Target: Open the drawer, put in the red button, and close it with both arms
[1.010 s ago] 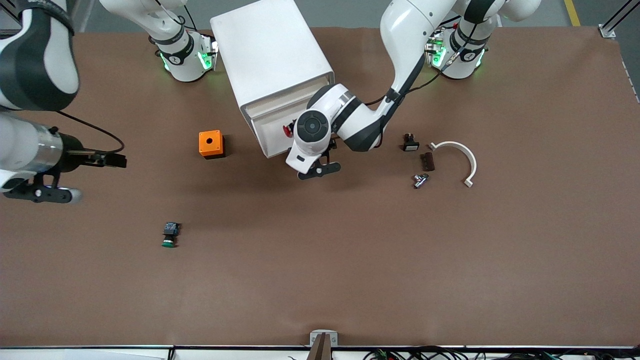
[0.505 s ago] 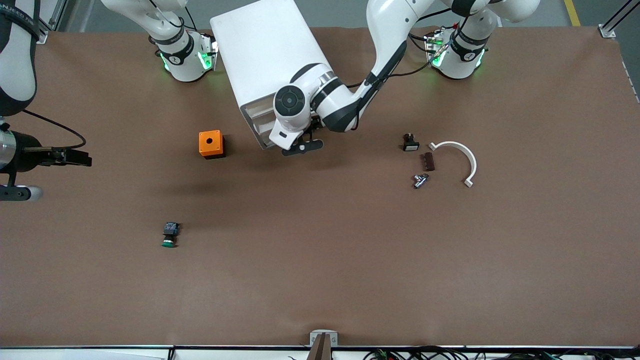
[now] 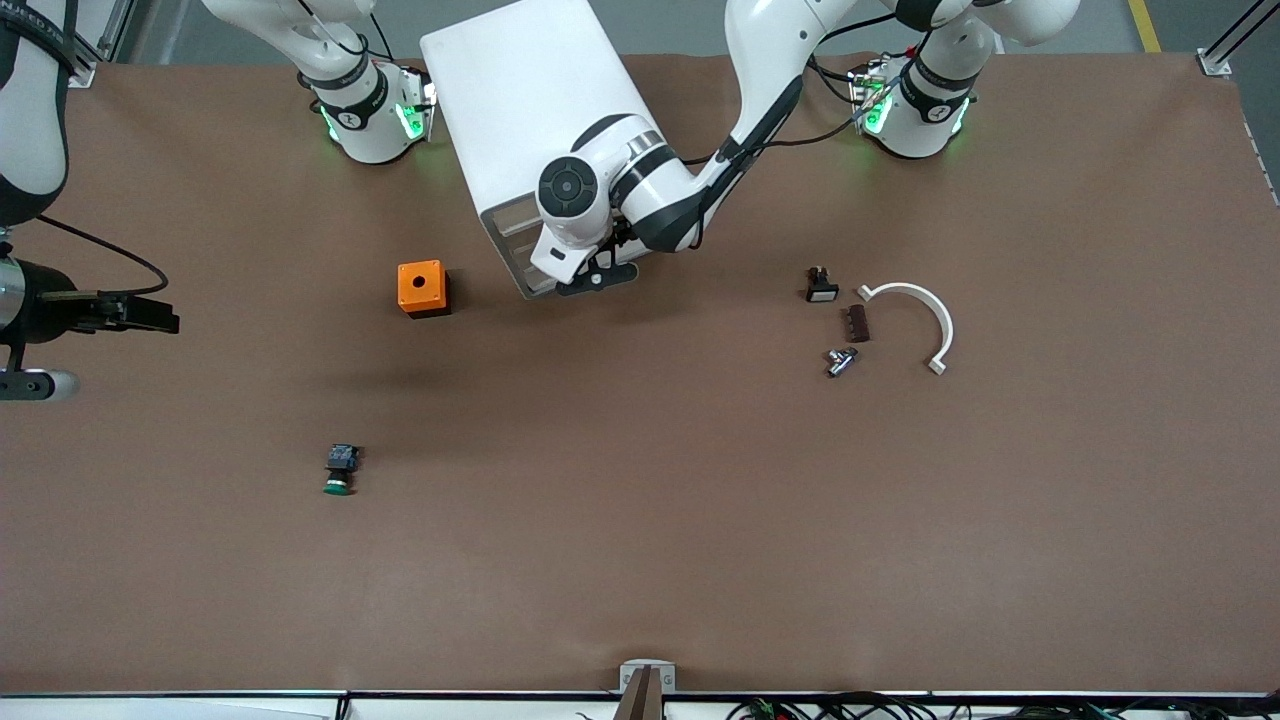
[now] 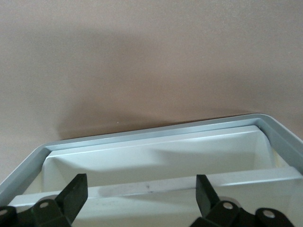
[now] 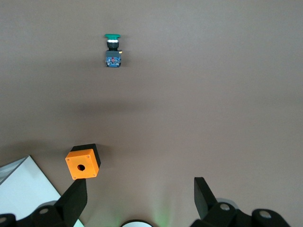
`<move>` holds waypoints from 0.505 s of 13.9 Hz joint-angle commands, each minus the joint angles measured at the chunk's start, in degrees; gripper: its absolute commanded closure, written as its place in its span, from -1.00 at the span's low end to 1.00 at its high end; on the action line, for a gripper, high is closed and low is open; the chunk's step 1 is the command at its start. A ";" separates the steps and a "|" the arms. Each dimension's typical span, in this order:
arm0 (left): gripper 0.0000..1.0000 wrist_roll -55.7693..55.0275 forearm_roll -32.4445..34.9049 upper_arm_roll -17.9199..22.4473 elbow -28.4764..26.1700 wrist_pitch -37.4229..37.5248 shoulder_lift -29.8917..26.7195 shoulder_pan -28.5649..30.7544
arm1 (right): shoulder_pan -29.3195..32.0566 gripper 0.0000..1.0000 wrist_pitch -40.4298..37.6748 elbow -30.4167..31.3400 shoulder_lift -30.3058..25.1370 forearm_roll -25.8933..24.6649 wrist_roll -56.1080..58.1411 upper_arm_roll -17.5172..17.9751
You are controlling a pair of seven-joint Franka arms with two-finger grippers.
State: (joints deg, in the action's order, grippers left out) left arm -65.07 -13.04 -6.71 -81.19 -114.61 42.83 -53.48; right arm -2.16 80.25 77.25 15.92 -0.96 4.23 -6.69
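The white drawer cabinet [image 3: 540, 120] stands between the two arm bases. Its drawer [image 3: 520, 255] is pushed in almost flush with the front. The red button is hidden. My left gripper [image 3: 600, 278] is against the drawer front. In the left wrist view the gripper [image 4: 139, 198] is open and empty, with the drawer face [image 4: 156, 161] and the grey frame [image 4: 151, 132] right before it. My right gripper [image 3: 45, 384] hangs high over the right arm's end of the table. In the right wrist view it [image 5: 139, 201] is open and empty.
An orange box with a hole [image 3: 421, 288] [image 5: 83, 163] stands beside the cabinet. A green-capped switch [image 3: 340, 470] [image 5: 112, 47] lies nearer the camera. A black switch [image 3: 821, 286], a brown piece [image 3: 855, 323], a metal part [image 3: 840, 360] and a white curved piece [image 3: 925, 310] lie toward the left arm's end.
My left gripper has moved toward the cabinet and pushed the drawer in; the red button seen in the drawer has gone from sight. My right gripper has drawn back toward the table's end.
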 commanded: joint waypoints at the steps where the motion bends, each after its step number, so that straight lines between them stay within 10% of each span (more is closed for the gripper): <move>1: -0.99 -0.94 1.00 0.29 -2.31 0.26 -2.14 -0.49 | 1.20 -1.00 -1.06 -3.50 -0.36 -0.45 0.34 0.71; 7: -0.99 -0.23 1.52 3.11 -1.96 3.57 -7.84 9.68 | 2.16 -1.00 -12.82 -7.20 -2.28 0.16 0.87 1.06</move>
State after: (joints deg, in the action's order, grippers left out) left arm -65.24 -12.94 -3.54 -81.16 -114.10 39.08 -48.03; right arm -1.40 70.43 70.72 15.14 -0.94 4.24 -6.75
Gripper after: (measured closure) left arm 0.000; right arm 0.000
